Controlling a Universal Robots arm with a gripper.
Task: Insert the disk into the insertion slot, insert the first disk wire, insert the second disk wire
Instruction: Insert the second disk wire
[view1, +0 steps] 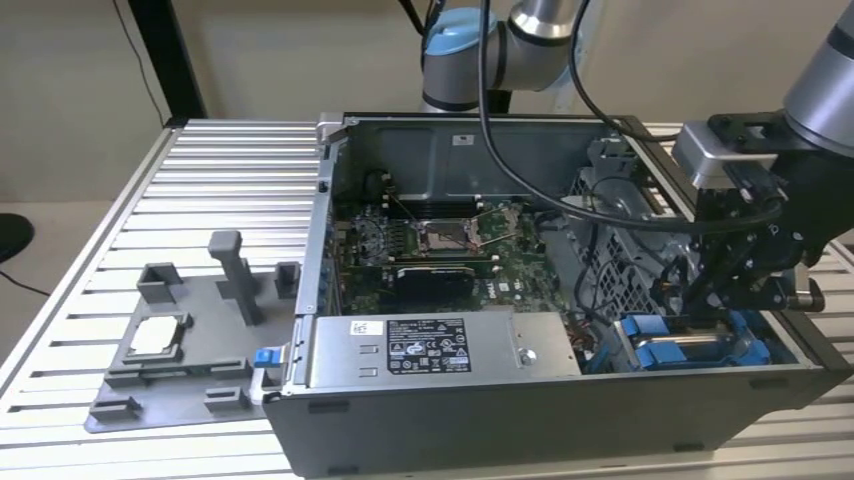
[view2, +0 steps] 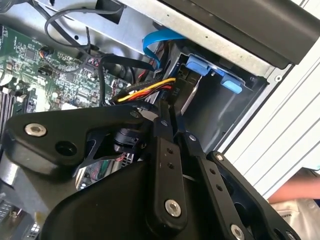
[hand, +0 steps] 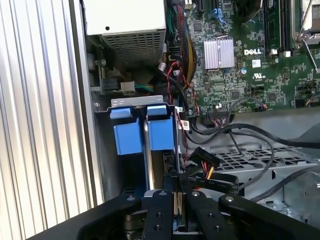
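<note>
**Metal, plastic and board, by surface**

The computer case (view1: 534, 420) is matt grey sheet metal, and its power supply (view1: 441, 345) is paler brushed metal with a paper label. At 12 o'clock from the supply lies the motherboard (view1: 454, 250), dull green laminate with a finned metal heatsink (hand: 219, 53). The disk (hand: 137, 135) sits in bright blue smooth plastic. The gripper (view2: 172, 117) is matt black with shiny screw heads. The table (view1: 200, 190) is ribbed, satin aluminium; the fixture tray (view1: 174, 380) at 9 o'clock is matt grey plastic.
</note>
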